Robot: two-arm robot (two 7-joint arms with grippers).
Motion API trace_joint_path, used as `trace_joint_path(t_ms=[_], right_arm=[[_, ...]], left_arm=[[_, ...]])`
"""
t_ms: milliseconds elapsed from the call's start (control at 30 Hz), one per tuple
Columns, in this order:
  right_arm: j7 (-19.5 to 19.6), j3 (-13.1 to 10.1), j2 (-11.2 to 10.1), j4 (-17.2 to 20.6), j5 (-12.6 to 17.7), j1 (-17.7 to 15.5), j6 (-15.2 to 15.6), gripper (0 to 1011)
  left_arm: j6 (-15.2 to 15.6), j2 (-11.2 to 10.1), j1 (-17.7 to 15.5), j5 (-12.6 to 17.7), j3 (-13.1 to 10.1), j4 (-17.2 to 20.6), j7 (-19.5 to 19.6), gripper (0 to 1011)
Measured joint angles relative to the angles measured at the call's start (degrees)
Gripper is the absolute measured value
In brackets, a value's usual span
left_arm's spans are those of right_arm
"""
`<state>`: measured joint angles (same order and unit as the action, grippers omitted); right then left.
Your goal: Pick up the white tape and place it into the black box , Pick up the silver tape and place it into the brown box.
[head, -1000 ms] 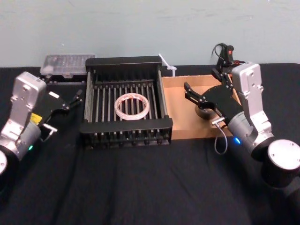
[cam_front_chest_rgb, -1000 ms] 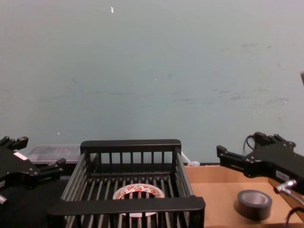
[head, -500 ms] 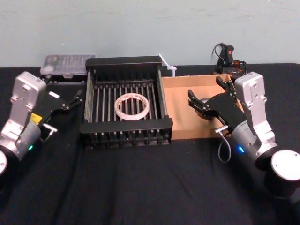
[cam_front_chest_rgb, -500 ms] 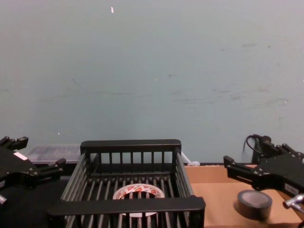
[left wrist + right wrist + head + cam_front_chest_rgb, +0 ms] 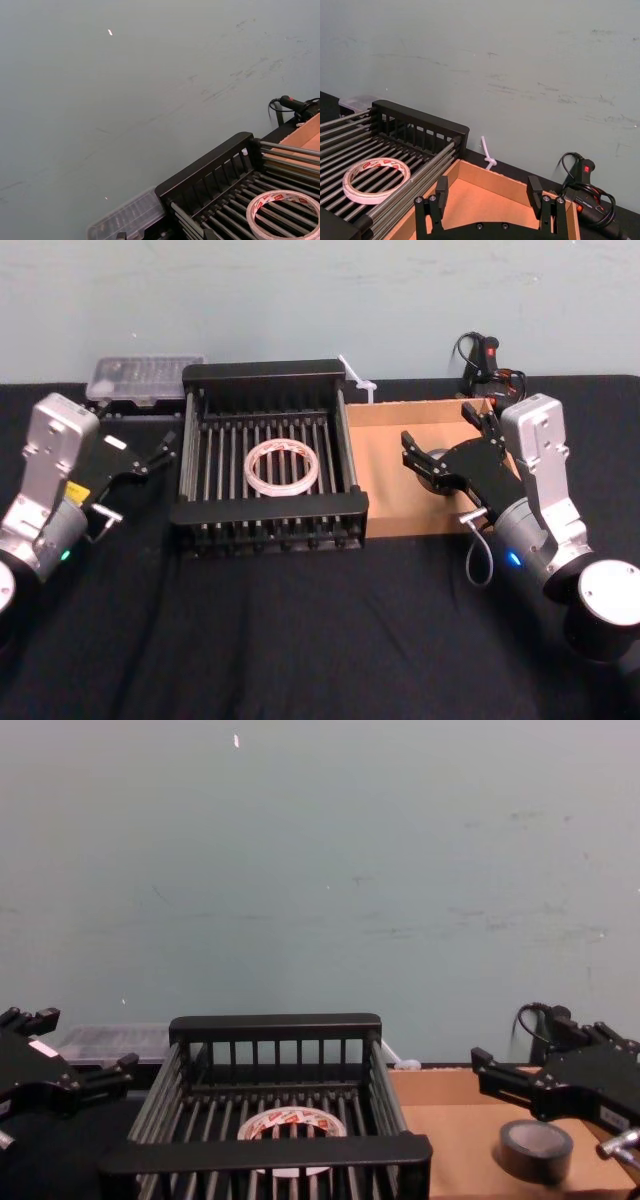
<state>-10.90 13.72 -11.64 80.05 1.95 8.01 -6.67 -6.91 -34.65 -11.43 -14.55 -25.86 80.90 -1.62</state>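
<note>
Now the white tape [image 5: 282, 468] is seen inside the black box [image 5: 268, 511], silver tape [image 5: 536, 1151] in the brown box [image 5: 385, 478] at 3 o'clock; both the left gripper [image 5: 160, 450] and the right gripper [image 5: 445, 445] are held open

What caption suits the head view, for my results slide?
White tape lies in the black box, silver tape in the brown box; both open grippers, left and right, flank them.

Left end effector [image 5: 160, 452] hovers open beside the black box [image 5: 270, 512]; right end effector [image 5: 440, 445] hangs open on the box's other side.
</note>
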Motion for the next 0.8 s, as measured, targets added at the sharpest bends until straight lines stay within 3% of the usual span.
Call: trace_joint_path(t_ms=[800], right_arm=[[0.0,0.11,-0.01,-0.1,0.12,0.07,0.05,1000]], left_arm=[[0.0,0.0,0.0,0.0,0.0,0.0,0.0,1001]])
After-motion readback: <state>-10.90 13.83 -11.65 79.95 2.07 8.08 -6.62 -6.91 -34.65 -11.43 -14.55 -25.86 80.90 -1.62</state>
